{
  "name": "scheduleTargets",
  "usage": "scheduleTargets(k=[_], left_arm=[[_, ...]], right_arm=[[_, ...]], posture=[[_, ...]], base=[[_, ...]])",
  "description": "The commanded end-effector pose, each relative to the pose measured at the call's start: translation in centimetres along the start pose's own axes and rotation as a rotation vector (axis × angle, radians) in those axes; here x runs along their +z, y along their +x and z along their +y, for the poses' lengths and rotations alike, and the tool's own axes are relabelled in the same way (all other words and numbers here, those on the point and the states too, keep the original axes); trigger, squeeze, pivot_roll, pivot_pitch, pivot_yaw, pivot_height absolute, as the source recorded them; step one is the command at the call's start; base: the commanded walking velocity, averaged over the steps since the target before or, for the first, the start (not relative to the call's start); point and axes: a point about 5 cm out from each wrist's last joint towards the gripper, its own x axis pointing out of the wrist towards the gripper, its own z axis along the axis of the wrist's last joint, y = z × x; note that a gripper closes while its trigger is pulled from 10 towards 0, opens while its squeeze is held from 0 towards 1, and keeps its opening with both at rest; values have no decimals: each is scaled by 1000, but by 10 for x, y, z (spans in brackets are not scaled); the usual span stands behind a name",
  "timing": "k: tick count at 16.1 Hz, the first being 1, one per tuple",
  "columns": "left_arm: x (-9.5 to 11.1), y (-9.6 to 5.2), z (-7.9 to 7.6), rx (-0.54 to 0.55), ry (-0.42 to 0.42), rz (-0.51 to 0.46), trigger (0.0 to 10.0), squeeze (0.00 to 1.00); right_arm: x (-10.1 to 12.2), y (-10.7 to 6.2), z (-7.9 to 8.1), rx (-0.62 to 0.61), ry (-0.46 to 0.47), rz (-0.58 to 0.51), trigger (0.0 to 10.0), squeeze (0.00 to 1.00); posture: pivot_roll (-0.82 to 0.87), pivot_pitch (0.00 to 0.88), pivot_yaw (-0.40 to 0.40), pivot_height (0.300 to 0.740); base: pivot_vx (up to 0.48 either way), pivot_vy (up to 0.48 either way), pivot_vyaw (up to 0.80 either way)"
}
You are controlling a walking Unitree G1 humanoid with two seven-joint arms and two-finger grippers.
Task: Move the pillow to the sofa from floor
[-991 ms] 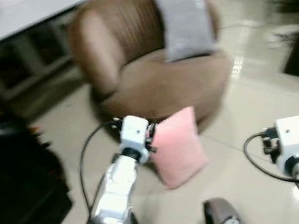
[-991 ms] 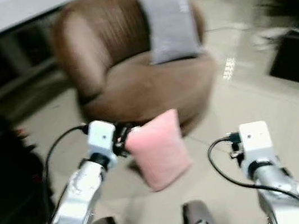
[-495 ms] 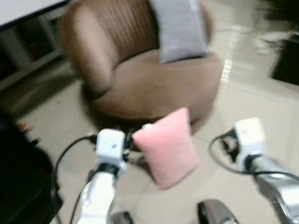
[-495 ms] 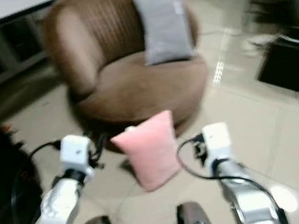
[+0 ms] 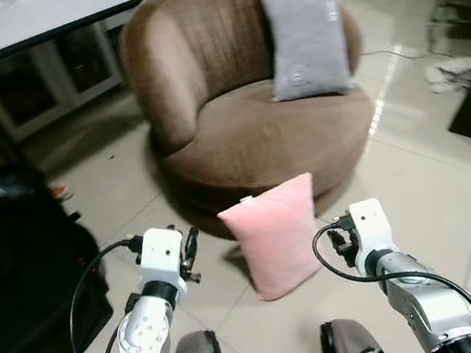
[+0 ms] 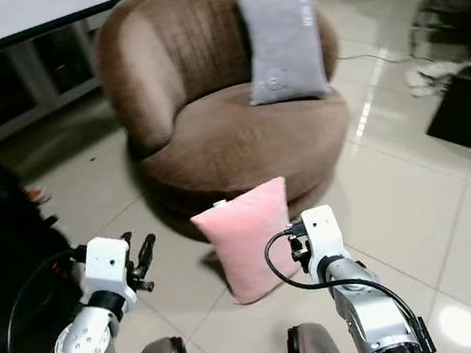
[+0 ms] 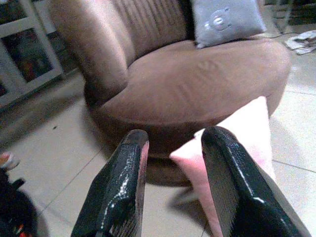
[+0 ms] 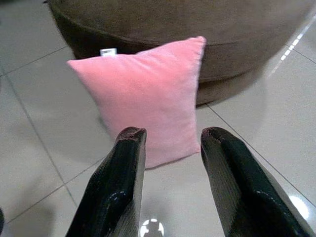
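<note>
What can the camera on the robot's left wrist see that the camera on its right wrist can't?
The left wrist view alone takes in the grey rectangular pillow on the seat, the sofa's ribbed backrest, and a white cabinet with glass doors. Both wrist views take in the small white tag on the pink pillow. Both see the square pink plush pillow standing on the tiled floor against the round brown sofa, past open black fingers.

Pink pillow (image 6: 250,239) standing on tiled floor (image 6: 419,201) against base of round brown sofa (image 6: 220,134), grey pillow (image 6: 283,36) upright on sofa seat, left gripper (image 6: 143,255) and right gripper (image 6: 295,240) raised either side of pink pillow.
</note>
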Motion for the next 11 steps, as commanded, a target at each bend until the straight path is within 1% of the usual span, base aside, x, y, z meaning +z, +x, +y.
scheduleTargets(k=[1, 4, 11], left_arm=[[5, 2, 0, -6, 2, -15, 10000, 0], [9, 6, -3, -6, -12, -25, 10000, 0], [10, 5, -3, -13, -15, -27, 10000, 0]], right_arm=[[5, 2, -2, -10, -12, -24, 10000, 0], [5, 4, -8, -20, -18, -32, 10000, 0], [6, 5, -6, -19, -30, -47, 10000, 0]], posture=[[19, 0, -4, 619], [15, 0, -17, 619], [22, 0, -12, 619]], base=[[296, 0, 0], [296, 0, 0], [298, 0, 0]])
